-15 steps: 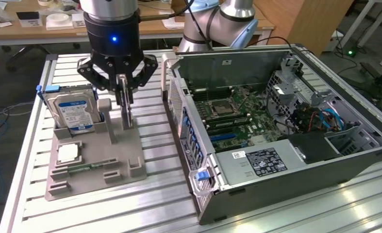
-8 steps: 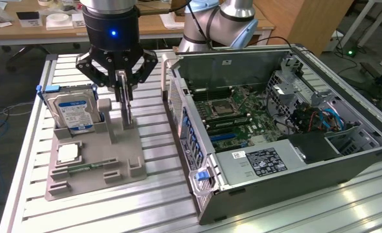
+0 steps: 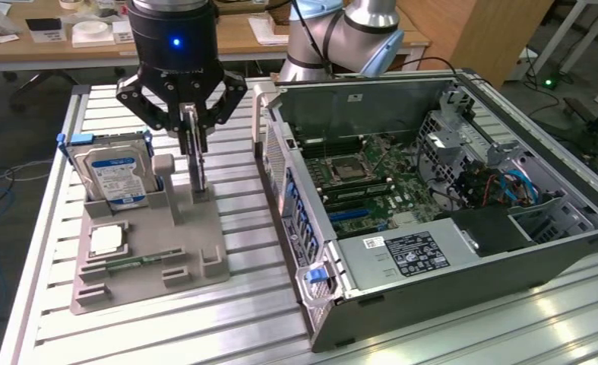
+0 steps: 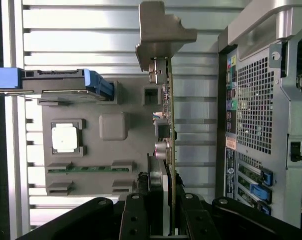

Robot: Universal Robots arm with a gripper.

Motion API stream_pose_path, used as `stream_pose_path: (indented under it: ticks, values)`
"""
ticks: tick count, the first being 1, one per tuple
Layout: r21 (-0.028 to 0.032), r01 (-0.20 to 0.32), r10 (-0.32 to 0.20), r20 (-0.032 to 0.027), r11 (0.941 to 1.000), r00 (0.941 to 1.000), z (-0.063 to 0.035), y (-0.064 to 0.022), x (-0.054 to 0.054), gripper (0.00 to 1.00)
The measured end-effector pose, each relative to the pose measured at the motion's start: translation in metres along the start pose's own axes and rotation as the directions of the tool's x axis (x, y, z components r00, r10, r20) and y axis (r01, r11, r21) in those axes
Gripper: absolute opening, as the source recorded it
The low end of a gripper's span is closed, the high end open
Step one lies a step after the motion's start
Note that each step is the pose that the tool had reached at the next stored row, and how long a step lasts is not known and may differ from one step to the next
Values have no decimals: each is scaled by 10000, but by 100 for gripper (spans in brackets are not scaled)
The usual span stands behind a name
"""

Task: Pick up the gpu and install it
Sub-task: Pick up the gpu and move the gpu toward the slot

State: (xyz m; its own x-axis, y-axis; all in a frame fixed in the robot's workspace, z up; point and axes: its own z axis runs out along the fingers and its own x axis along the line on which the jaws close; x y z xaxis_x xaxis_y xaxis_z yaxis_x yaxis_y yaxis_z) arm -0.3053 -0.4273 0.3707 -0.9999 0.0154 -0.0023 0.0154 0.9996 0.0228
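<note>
The gpu (image 3: pixel 194 163) stands upright and edge-on over the grey holder tray (image 3: pixel 126 289), to the exterior view's left of the open computer case (image 3: pixel 400 262). My gripper (image 3: pixel 189 128) comes straight down onto its top edge and is shut on it. The card's lower end reaches the tray's slot; I cannot tell if it is clear of it. In the wrist view the gpu (image 4: pixel 167 125) runs away from my gripper (image 4: pixel 165 192), with its silver end bracket (image 4: pixel 160 30) at the far end. The motherboard (image 3: pixel 370 182) lies exposed inside the case.
The tray also holds a hard drive (image 3: pixel 116 171) with a blue-white label, a processor chip (image 3: pixel 108 239) and a green memory stick (image 3: pixel 137 262). All of it rests on a slatted aluminium table (image 3: pixel 228 327). The case's rear panel (image 4: pixel 260 110) stands close beside the card.
</note>
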Motion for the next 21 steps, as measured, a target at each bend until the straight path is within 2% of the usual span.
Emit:
stream_pose_path:
  ticks: [15,21]
  values:
    - [9,29,-29,0,10000,10000,-106,2,-1,28]
    - [9,34,-34,0,10000,10000,-197,4,-1,28]
